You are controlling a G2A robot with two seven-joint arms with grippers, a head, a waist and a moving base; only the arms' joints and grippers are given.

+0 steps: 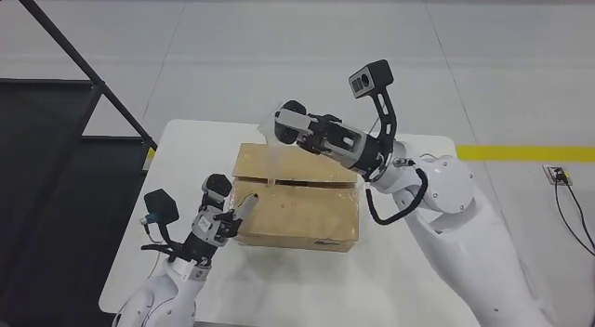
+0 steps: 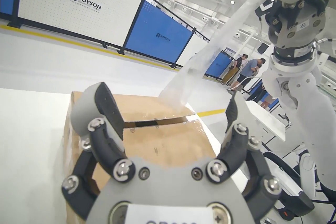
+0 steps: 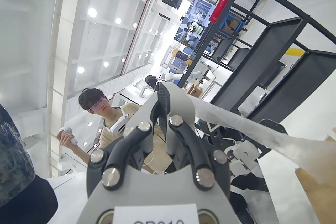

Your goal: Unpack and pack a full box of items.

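Observation:
A brown cardboard box (image 1: 297,211) lies on the white table (image 1: 186,155), its top flaps nearly closed with a narrow slit (image 2: 157,123) between them. My right gripper (image 1: 282,119) is held high above the box's far edge, shut on a long translucent white plastic bag (image 2: 210,51) that hangs down over the far flap. That same bag (image 3: 249,125) trails from the shut fingers in the right wrist view. My left gripper (image 1: 244,204) stands open at the box's near-left end, with the box (image 2: 168,141) between and beyond its fingers (image 2: 107,109).
A black metal shelf frame (image 1: 56,132) stands beside the table's left side. Bare tabletop lies in front of the box and to its left. A yellow floor line (image 1: 521,152) runs behind the table at the right.

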